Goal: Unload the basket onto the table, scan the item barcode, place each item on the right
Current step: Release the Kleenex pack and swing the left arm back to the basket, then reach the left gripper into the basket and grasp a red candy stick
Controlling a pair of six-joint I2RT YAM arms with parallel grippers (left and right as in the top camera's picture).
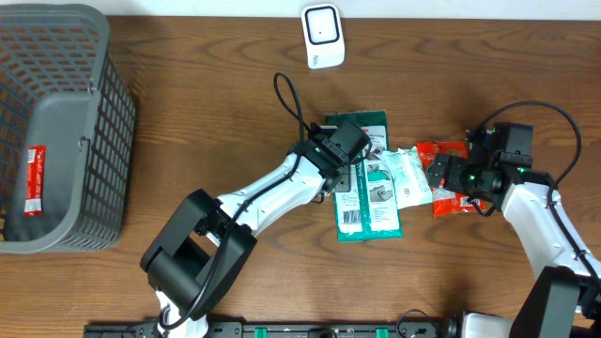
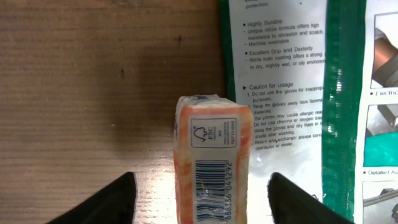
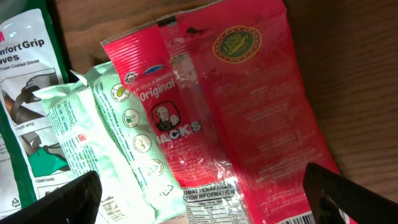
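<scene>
- The left gripper (image 2: 202,180) stands with its jaws spread wide; a clear gap shows on each side of the orange box (image 2: 214,155); it grips nothing
- The orange box sits between those fingers, barcode facing the wrist camera, at the edge of the green glove packet (image 2: 280,74) on the wooden table (image 2: 93,93)
- The right gripper (image 3: 200,174) is fully open and empty; it hangs over the red snack packet (image 3: 249,93) and the pale green packet (image 3: 118,137)
- The white scanner (image 1: 322,36) stands at the table's far edge, well apart from the box; the grey basket (image 1: 103,141) is far left
</scene>
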